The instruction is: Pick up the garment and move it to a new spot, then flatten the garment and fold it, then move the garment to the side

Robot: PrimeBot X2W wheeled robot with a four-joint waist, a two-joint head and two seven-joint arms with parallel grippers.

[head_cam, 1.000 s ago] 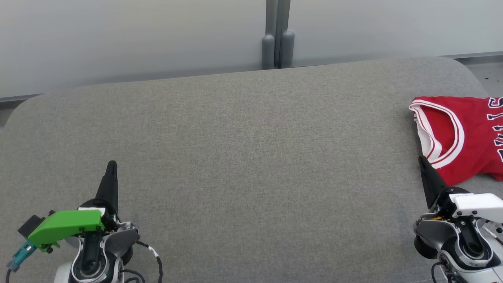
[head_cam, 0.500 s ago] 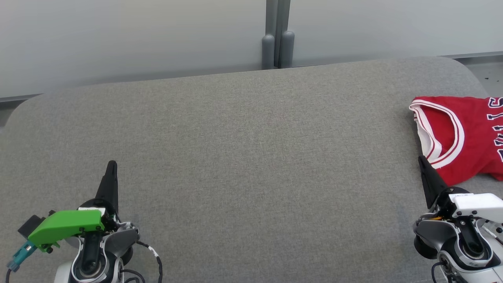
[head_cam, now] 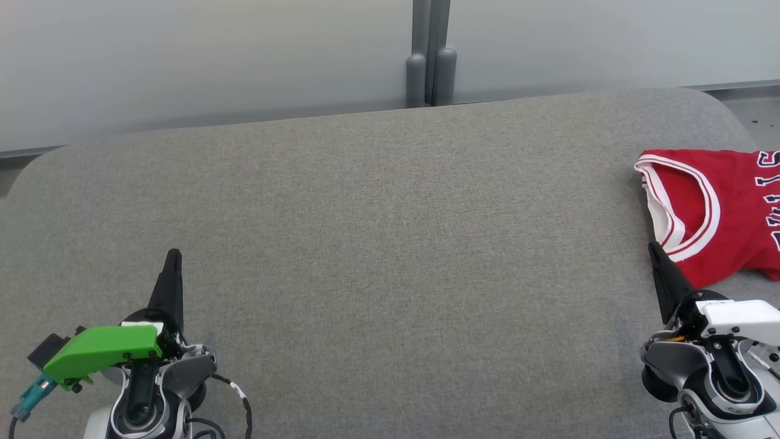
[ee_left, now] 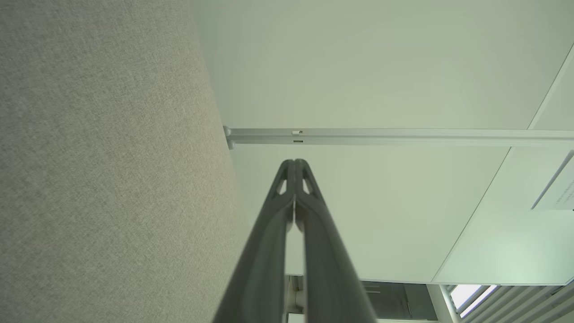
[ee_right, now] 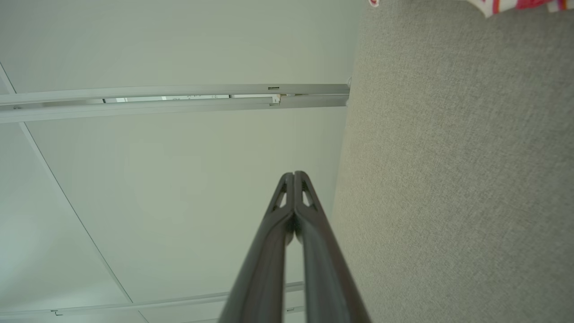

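Far right of the grey fabric bench (head_cam: 390, 244): red sleeveless jersey (head_cam: 725, 213) with white-and-red trim and dark lettering, lying fairly flat. Its right part runs out of the head view, so folded or not, can't tell.
left fingers (head_cam: 173, 256): pressed together, holding nothing, low on the left, well apart from the jersey.
right fingers (head_cam: 657, 256): pressed together, empty, tips aimed at the pale wall panel (ee_right: 179, 179).
jersey vs fingers: just beside the right tips in the head view, on their outer side. The right wrist view puts it (ee_right: 515, 4) off in a corner, not between them. No contact seen.
stage: fits a jersey waiting for pickup, and equally one folded and parked aside.
doing it well: my read is to keep the closed tips clear of the hem so they don't snag the trim, and to confirm the fold state before any grab.
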